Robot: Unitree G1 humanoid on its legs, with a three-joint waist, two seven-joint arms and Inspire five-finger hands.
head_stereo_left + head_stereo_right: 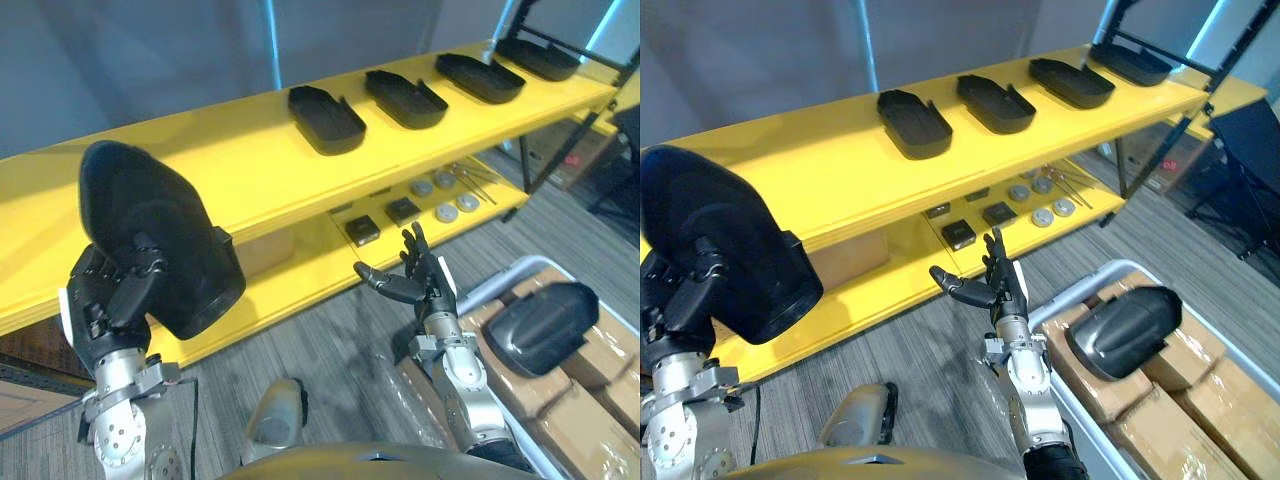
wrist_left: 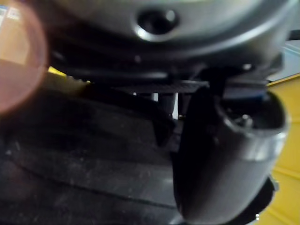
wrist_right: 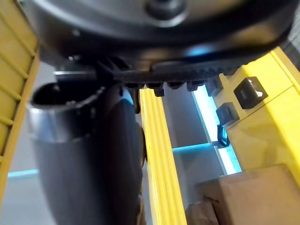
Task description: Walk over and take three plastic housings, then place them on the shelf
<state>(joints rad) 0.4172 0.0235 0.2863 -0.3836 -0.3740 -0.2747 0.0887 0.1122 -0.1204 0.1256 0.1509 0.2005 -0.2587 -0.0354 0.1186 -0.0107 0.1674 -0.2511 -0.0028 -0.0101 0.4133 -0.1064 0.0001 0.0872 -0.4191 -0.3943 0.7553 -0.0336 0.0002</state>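
Note:
My left hand (image 1: 118, 300) is shut on a black plastic housing (image 1: 160, 235), holding it up at the lower left, in front of the yellow shelf (image 1: 230, 165). The same housing (image 2: 93, 154) shows past the thumb in the left wrist view. Several black housings lie in a row on the shelf's top board, the nearest one (image 1: 326, 118) left of the others. My right hand (image 1: 425, 285) hangs open with nothing in it, in front of the lower board. Another black housing (image 1: 540, 325) rests on cardboard boxes in a grey bin (image 1: 505, 280) at the lower right.
The lower shelf board (image 1: 300, 270) carries small black blocks (image 1: 362, 230), round metal discs (image 1: 446, 212) and thin tools. A black metal frame (image 1: 560, 150) stands at the shelf's right end. Grey carpet (image 1: 340, 340) lies between me and the shelf.

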